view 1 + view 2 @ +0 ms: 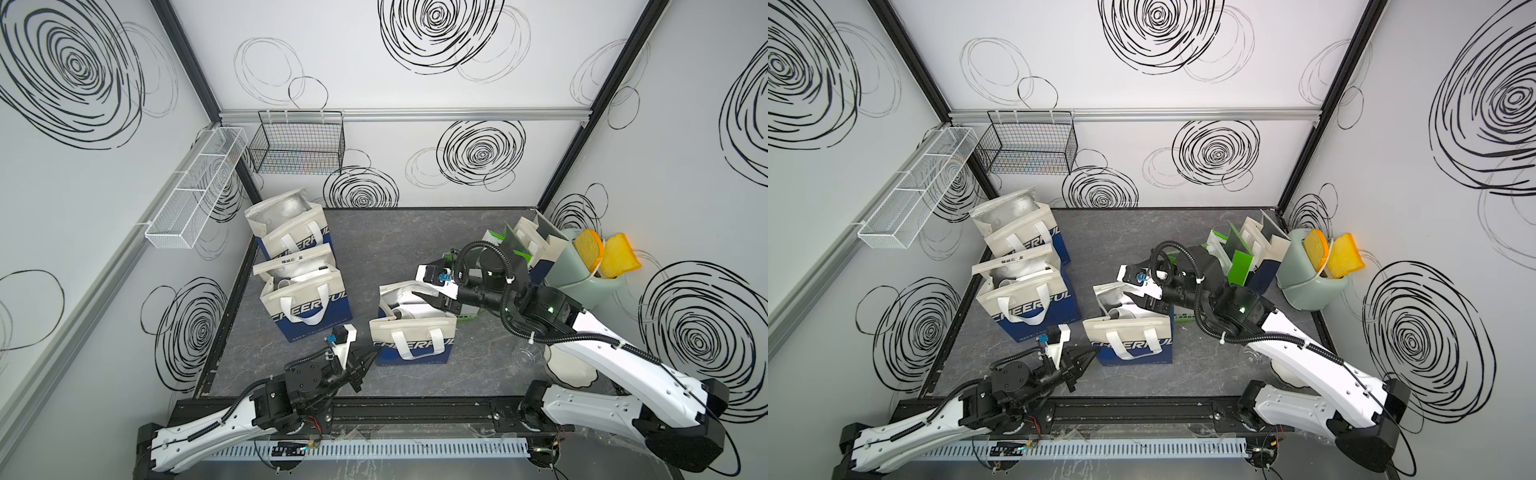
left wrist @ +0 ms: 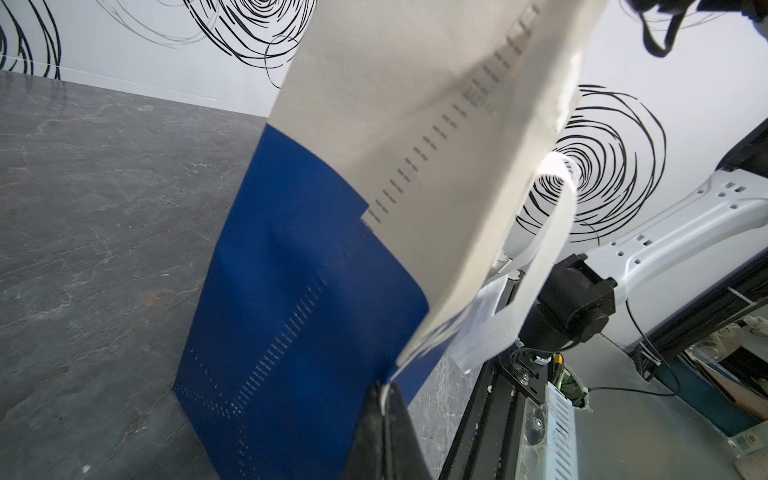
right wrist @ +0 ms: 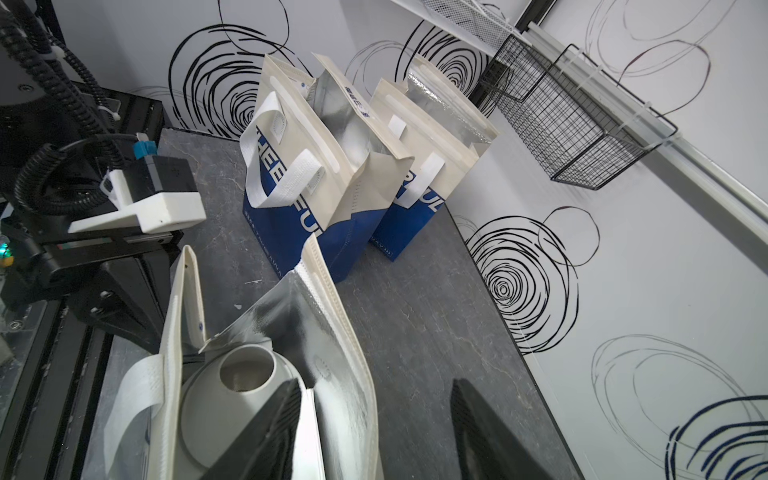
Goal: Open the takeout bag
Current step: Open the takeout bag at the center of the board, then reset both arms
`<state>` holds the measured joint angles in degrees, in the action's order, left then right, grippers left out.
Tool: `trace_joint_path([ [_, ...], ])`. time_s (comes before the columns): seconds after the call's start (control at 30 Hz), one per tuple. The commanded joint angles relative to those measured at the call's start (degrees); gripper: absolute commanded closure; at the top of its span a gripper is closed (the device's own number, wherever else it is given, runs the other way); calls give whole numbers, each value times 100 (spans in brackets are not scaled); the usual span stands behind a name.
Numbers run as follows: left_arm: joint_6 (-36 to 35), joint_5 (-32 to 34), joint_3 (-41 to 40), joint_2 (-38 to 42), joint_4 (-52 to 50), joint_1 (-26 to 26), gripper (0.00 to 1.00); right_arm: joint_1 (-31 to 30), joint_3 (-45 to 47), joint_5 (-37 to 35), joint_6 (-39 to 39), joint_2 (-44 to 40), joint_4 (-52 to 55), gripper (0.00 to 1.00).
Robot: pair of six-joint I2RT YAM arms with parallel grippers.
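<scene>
The takeout bag (image 1: pixel 411 338) (image 1: pixel 1129 338), cream above and blue below, stands upright at the front middle of the grey table. Its mouth gapes, showing silver lining (image 3: pixel 332 353) and a white container (image 3: pixel 232 395) inside. My left gripper (image 1: pixel 377 351) (image 1: pixel 1097 353) (image 2: pixel 386 392) is shut on the blue lower part of the bag (image 2: pixel 311 249) at its front left corner. My right gripper (image 1: pixel 422 291) (image 1: pixel 1133 293) (image 3: pixel 374 415) hangs open over the bag's rear wall, which stands loose between the fingers: one finger is inside the bag, the other outside.
Two more open bags (image 1: pixel 291 232) (image 1: pixel 305 299) stand at the left. Folded bags (image 1: pixel 523 241) and a green bucket (image 1: pixel 582 278) with yellow sponges crowd the back right. A white plate (image 1: pixel 569 372) lies under the right arm. Wire baskets (image 1: pixel 299 143) hang on the walls.
</scene>
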<state>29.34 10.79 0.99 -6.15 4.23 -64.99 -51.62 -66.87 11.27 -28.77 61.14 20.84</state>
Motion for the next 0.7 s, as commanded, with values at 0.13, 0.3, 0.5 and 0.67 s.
trace_joint_path([
  [0.13, 45, 388, 330, -93, -176, -18, 100, 20, -431, 783, 301, -454, 563, 35],
  [0.3, 11, 500, 377, -70, -142, -10, 100, 21, -843, 1654, 129, -365, 1821, 39],
  [0.5, -49, 529, 477, -179, -70, -8, 100, -197, -722, 1546, 108, -54, 2450, 42],
  [0.67, -109, 605, 542, -246, -140, 10, 100, -540, -749, 811, 82, 341, 2403, 41],
])
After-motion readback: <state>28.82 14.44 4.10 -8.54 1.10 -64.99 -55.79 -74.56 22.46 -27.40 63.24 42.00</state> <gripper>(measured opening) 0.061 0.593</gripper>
